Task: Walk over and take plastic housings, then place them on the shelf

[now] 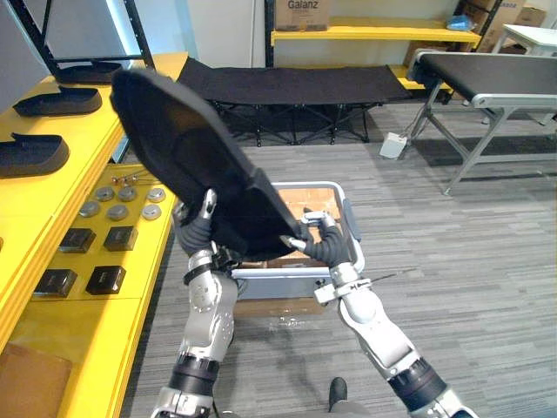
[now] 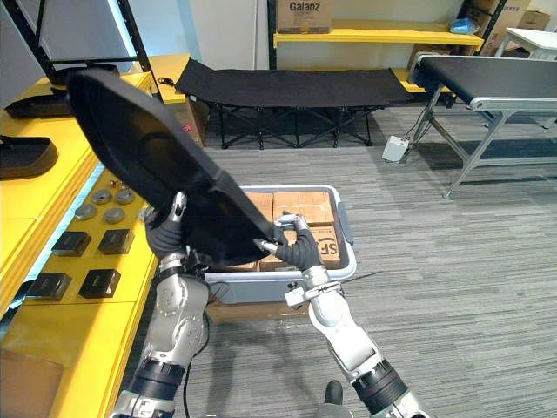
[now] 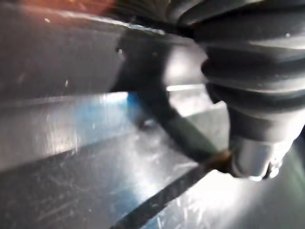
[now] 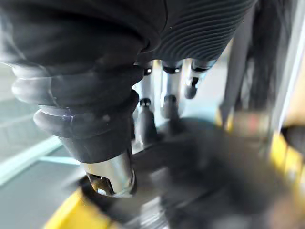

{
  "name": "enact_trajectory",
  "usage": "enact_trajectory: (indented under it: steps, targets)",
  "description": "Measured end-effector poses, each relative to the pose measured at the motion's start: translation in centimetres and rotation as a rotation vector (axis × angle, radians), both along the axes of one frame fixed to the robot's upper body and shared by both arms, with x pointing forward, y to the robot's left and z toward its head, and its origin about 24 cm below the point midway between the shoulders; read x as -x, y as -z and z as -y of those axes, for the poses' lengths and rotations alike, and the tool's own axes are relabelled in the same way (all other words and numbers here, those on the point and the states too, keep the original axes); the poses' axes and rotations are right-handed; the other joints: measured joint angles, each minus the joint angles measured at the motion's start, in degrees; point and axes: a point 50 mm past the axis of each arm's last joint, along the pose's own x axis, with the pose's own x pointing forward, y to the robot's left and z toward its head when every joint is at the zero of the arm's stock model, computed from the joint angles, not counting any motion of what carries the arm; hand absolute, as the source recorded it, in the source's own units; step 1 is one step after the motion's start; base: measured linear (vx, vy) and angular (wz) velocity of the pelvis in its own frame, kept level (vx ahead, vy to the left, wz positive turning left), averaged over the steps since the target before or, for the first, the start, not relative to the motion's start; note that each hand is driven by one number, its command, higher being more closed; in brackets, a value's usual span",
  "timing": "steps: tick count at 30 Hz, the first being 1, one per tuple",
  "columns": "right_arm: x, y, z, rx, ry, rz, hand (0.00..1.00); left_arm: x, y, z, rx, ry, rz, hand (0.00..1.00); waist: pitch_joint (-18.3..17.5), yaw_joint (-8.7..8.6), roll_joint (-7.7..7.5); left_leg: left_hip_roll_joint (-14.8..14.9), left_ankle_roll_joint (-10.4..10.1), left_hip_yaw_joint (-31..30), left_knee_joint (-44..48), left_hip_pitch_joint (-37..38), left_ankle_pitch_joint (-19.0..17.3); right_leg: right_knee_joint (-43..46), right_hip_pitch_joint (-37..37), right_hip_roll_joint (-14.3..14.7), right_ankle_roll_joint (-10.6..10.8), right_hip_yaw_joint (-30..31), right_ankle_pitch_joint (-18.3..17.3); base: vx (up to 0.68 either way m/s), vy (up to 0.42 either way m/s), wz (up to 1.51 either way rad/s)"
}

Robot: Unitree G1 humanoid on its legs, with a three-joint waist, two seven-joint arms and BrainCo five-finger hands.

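A large black plastic housing [image 1: 183, 148] is held up between both hands, tilted with its broad end toward the yellow shelf [image 1: 61, 187] on the left. My left hand [image 1: 200, 225] grips its lower left edge, thumb pressed on the face. At the lower right corner my right hand [image 1: 315, 240] has its fingers [image 4: 167, 90] spread open at the edge. Three more black housings [image 1: 31, 155] [image 1: 57, 101] lie on the shelf's top level. In the left wrist view the housing's dark surface [image 3: 86, 157] is very close.
A grey crate [image 1: 346, 219] with cardboard boxes sits on the floor under my hands. The lower yellow shelf carries round metal discs [image 1: 117, 202] and small black blocks [image 1: 106, 279]. A black cot [image 1: 296, 87] stands behind and a conveyor table [image 1: 487, 78] at the right.
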Motion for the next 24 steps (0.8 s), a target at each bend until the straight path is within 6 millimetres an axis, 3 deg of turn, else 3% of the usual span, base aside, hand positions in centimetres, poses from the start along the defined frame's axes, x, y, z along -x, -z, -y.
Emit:
enact_trajectory:
  steps: [4, 9, 19, 24]
  targets:
    - [1.3, 0.0, 0.0, -0.183, -0.185, -0.070, 0.00, 1.4, -0.3, -2.0, -0.131, -0.190, -0.004, 1.00, -0.9, 0.83, -0.86, 0.0, 0.0, -0.1, -0.4, 0.2, 0.0, 0.0, 0.2, 0.0, 0.2, -0.2, -0.2, 0.00, 0.008, 0.02]
    - [2.7, 1.4, 2.5, -0.271, -0.245, -0.146, 0.00, 2.4, -1.1, -4.2, -0.123, -0.303, 0.064, 1.00, -1.8, 1.05, -0.95, 0.0, 0.1, -0.1, -0.4, 0.4, -0.4, 0.0, 0.5, -0.1, 0.6, -0.4, -0.7, 0.00, 0.004, 0.01]
    - [3.9, 4.0, 7.8, -0.354, -0.006, -0.260, 0.00, 4.0, -1.9, -5.0, -0.107, -0.376, 0.123, 1.00, -2.1, -0.54, 0.34, -0.1, 0.1, 1.1, -0.4, 0.6, -1.2, 0.5, -0.1, 0.0, 0.9, 0.6, -0.6, 0.02, 0.019, -0.05]
    - [4.1, 5.1, 9.3, -0.186, 0.199, -0.277, 0.00, 6.1, -2.5, -5.5, -0.107, -0.395, 0.161, 1.00, -1.8, -0.60, 0.80, -0.1, 0.3, 1.2, -0.4, 0.6, -1.4, 0.5, -0.1, 0.0, 1.0, 0.7, -0.7, 0.00, 0.000, 0.00]
